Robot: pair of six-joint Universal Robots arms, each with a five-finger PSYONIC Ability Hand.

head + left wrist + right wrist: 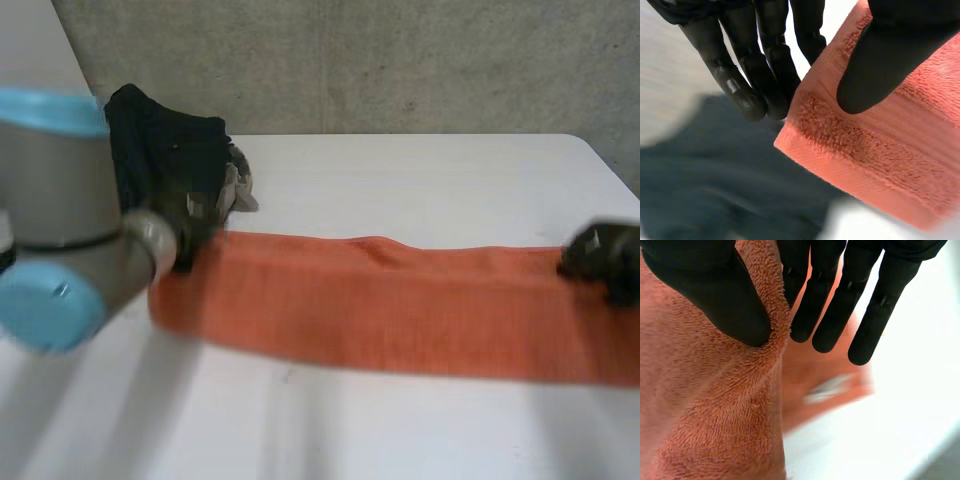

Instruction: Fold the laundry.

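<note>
A rough grey wall (400,60) stands behind the white worktop (420,170). On the worktop are one orange towel and one dark garment, and two hands are at work.

The robot's left arm (60,220) reaches in at the left. Behind it, at the back left of the worktop, the dark garment (160,140) lies in a crumpled heap, with a small pale grey scrap (242,188) at its right side; I cannot tell what the scrap is.

The left hand (190,215) is moving just in front of the heap, at the left end of the orange towel (400,300). In the left wrist view its thumb (880,65) presses down on top of the towel near a hemmed corner. Its fingers (750,75) are nearly straight and tucked against the towel's edge on the other side, so the corner is pinched between them. The dark garment shows beyond the fingertips.

The towel runs as one long band across the middle of the worktop from left to right, with a slight ridge near its middle along the far edge.

The right hand (605,255) is moving above the worktop, at the towel's right end. In the right wrist view a ridge of terry cloth stands up between the thumb (715,290) and the straight fingers (840,315), pinched there, with more of the towel just past the fingertips and bare worktop beyond.
</note>
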